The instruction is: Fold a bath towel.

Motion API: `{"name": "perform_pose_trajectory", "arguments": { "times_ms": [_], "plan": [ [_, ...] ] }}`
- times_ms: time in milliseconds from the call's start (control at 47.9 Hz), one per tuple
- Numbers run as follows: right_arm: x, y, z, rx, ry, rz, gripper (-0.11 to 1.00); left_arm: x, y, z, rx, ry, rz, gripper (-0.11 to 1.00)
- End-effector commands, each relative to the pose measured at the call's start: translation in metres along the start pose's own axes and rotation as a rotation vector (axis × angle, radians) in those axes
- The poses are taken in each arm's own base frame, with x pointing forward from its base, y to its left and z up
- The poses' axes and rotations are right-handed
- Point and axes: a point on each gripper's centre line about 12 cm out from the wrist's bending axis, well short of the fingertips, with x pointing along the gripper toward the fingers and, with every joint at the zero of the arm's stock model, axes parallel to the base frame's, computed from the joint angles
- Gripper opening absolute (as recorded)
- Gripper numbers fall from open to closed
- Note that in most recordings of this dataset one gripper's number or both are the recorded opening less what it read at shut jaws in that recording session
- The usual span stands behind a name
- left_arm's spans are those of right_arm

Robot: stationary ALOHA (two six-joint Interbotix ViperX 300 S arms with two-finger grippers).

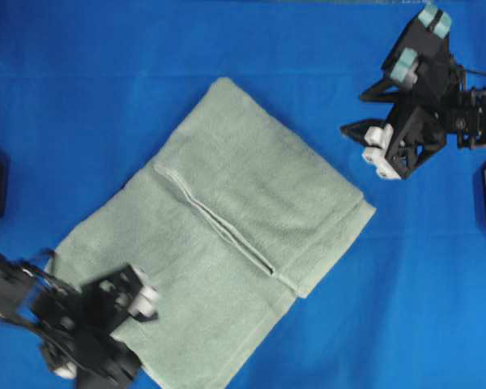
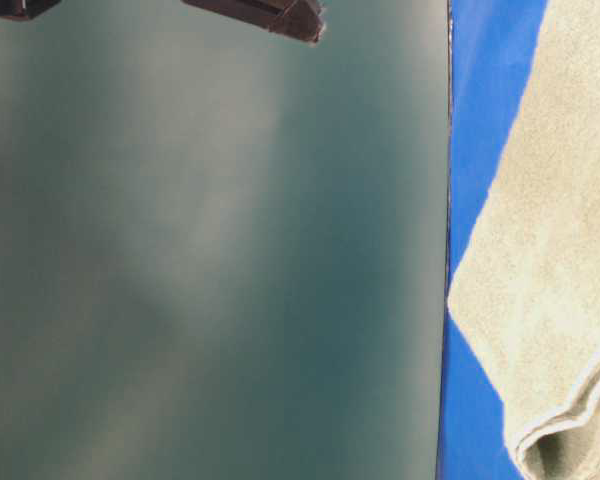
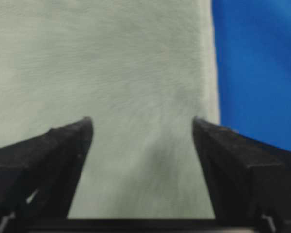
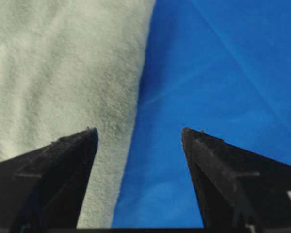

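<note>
Left gripper [image 3: 141, 121] spread over bath towel [image 1: 219, 235], blurred overhead; right gripper [image 4: 138, 131] spread, towel edge beneath.

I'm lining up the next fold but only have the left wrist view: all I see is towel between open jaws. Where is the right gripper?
Observer: The right gripper is open, off the bath towel, over the blue table covering past its upper right edge.
Operator: Is the towel already folded?
Observer: Partly: a hemmed edge runs diagonally across its middle, one layer lying over another.
Operator: Where am I on it?
Observer: The left gripper, open, is over the lower left end.
</note>
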Motion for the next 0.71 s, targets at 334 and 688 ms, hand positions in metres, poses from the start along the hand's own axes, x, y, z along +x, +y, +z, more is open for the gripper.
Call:
{"name": "perform_pose_trajectory", "arguments": {
  "times_ms": [334, 688],
  "plan": [
    [0.005, -0.005, -0.016, -0.013, 0.032, -0.012, 0.67, 0.048, -0.01, -0.001, -0.055, 0.094, -0.058, 0.78],
    [0.005, -0.007, -0.019, -0.029, 0.034, -0.02, 0.67, 0.044, -0.007, -0.003, -0.027, 0.173, -0.078, 0.22]
  ]
}}
